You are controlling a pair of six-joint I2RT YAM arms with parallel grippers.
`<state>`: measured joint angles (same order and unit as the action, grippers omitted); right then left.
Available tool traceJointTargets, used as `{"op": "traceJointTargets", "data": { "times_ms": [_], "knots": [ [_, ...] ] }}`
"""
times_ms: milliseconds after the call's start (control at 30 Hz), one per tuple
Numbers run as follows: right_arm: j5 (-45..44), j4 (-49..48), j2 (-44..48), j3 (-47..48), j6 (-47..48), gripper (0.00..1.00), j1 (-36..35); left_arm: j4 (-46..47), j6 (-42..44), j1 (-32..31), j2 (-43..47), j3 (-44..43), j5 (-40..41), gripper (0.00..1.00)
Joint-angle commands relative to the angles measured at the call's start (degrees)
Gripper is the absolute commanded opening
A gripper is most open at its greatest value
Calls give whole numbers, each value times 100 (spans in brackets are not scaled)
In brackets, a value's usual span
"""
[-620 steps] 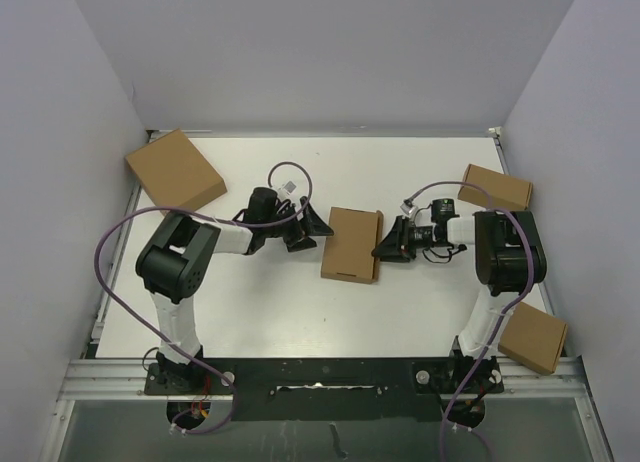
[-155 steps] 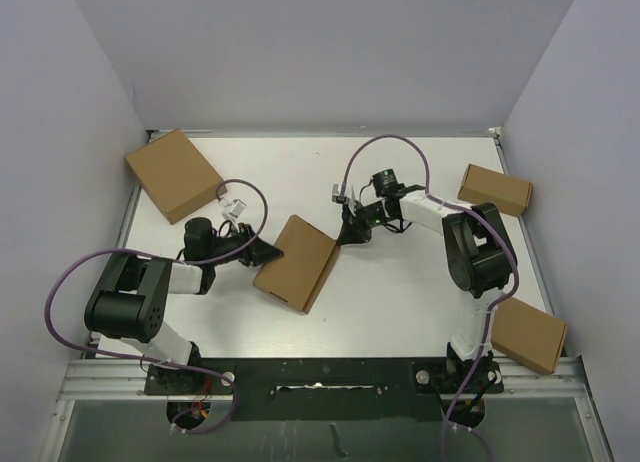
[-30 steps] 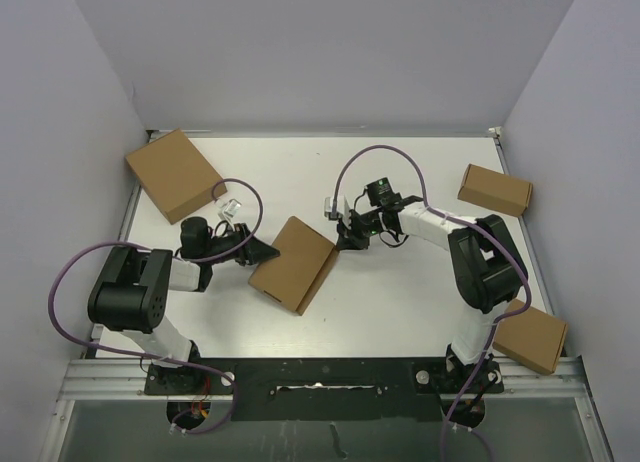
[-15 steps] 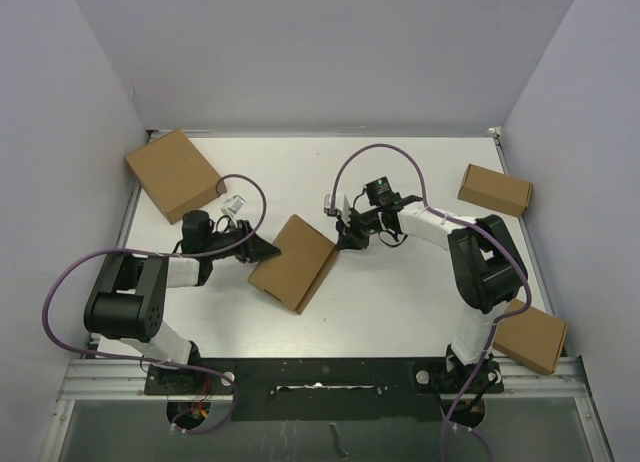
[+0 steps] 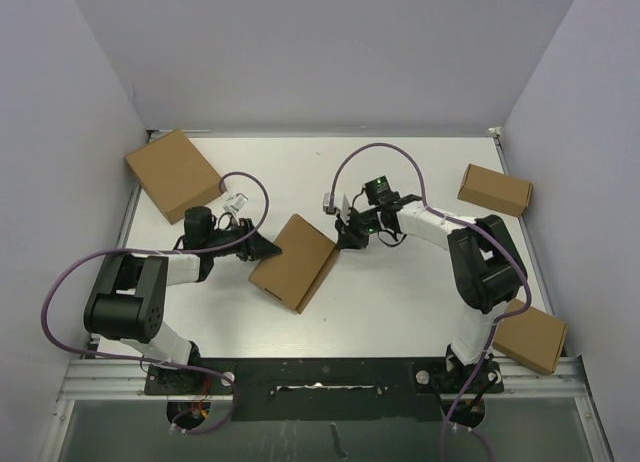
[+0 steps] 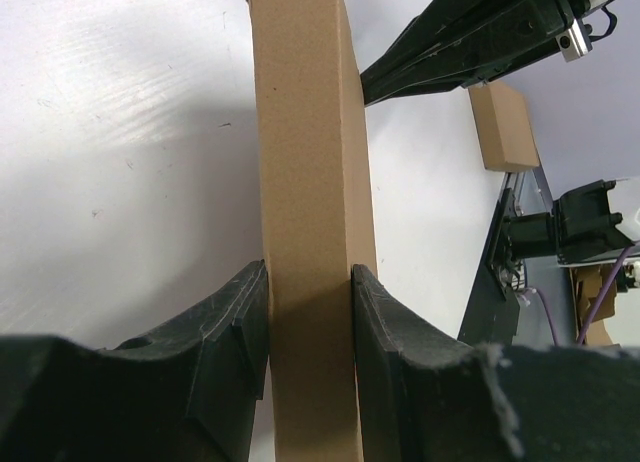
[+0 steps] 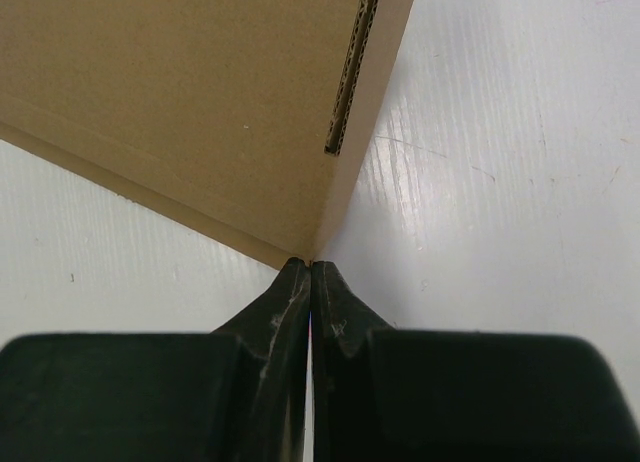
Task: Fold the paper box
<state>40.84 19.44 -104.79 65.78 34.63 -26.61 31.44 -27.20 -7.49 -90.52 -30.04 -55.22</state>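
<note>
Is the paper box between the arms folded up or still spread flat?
Folded up: the paper box shows as a thin closed rectangle, with no flaps spread; the left gripper clamps its narrow side.

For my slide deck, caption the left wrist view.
Left claw clamps the folded paper box across its thin side, white table behind.

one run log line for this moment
left end effector: shut on flat brown cardboard box | right end effector: shut, tips at box corner
</note>
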Motion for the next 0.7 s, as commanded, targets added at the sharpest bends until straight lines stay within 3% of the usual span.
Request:
{"op": "traceJointTargets", "data": {
  "times_ms": [0,533,667],
  "knots": [
    [1,-139,82,329,-232,0,-32,40,283,-16,311,-125,148,0],
    [1172,611,219,384,474,23,516,-924,699,15,537,-405,653,0],
    [1275,594,198,382,383,25,687,-1359,865,-5,646,-581,778,0]
  ]
}}
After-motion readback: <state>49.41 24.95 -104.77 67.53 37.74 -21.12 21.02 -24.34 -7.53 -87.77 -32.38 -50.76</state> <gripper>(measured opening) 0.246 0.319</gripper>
